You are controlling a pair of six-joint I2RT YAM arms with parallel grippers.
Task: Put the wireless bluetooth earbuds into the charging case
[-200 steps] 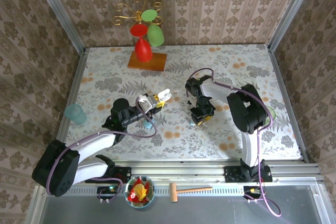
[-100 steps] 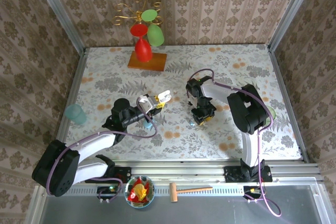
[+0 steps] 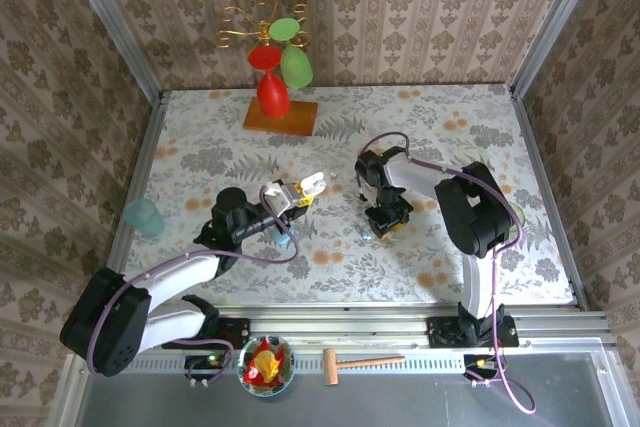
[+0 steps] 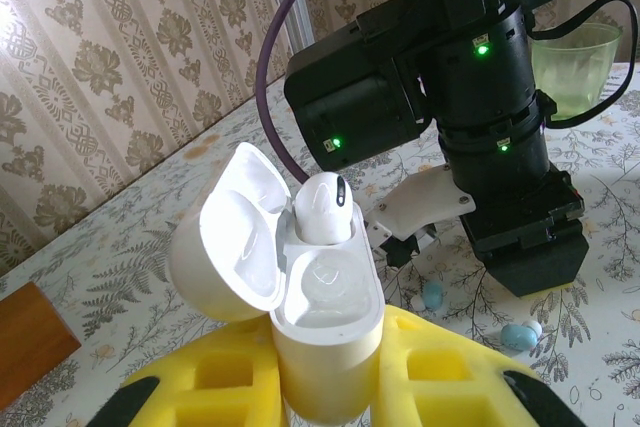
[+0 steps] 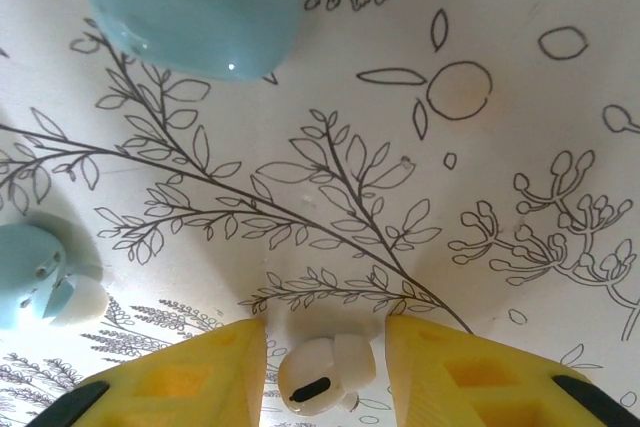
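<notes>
Clamping the open white charging case (image 4: pixel 325 327) tight in the left gripper (image 4: pixel 325 382), lid hanging out toward 9 o'clock; carrying the seated earbud (image 4: pixel 322 207), glossy white, standing upright, rounded end pointing to 12. Straddling the loose earbud (image 5: pixel 322 375) on the table (image 5: pixel 500 147) with the right gripper (image 5: pixel 325 347), jaws partly apart, grip impossible to tell; lying along 8-to-2, soft tip pointing to 2, dark slot at 8.

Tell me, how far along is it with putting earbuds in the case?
One white earbud already sits in the open white charging case, held by the left end effector; its other socket is empty. The right end effector straddles a second white earbud on the table, not yet gripping. Pale blue earbuds lie loose.
</notes>
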